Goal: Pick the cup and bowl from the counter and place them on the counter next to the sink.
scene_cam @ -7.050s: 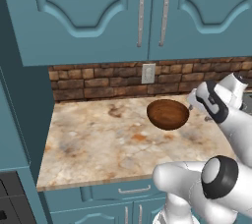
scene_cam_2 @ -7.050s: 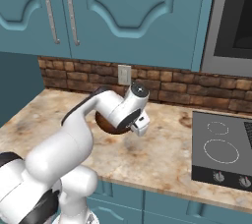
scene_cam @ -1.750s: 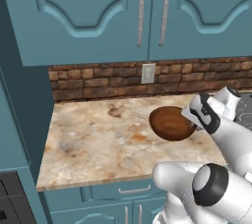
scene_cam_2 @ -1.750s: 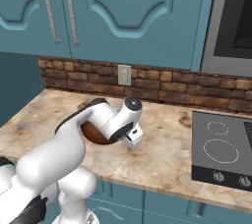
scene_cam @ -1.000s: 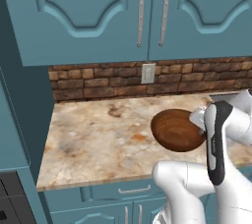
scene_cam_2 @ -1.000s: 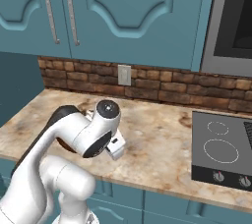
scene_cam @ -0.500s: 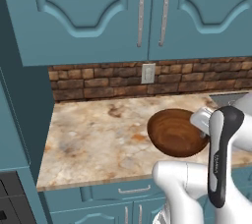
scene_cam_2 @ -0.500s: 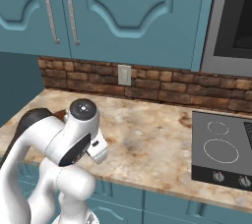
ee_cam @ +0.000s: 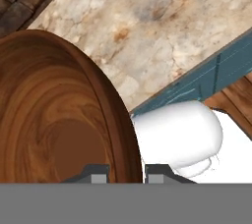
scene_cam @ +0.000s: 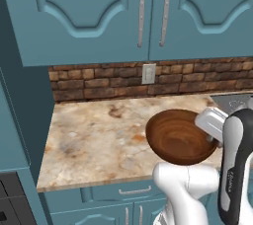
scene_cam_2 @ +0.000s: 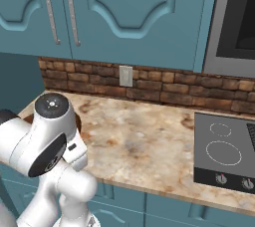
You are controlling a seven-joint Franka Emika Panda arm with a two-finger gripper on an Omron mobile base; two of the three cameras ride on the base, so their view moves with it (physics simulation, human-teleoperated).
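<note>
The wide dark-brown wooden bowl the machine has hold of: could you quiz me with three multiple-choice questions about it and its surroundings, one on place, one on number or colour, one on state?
1. Where is the wide dark-brown wooden bowl?
A. raised over the front part of the beige marbled stone counter
B. on the black stovetop
C. inside a cabinet

2. How many silver handles show on the teal upper cabinets in the left base view?
A. none
B. two
C. five

3. How does the gripper meet the bowl?
A. apart from it
B. pressing flat on its bottom
C. shut on its rim, one finger on each side

Answers:
1 A: the left base view shows it tilted in the air by the counter's front edge.
2 B: two vertical bars flank the door seam.
3 C: the hand view shows the rim running between the fingertips.
</note>
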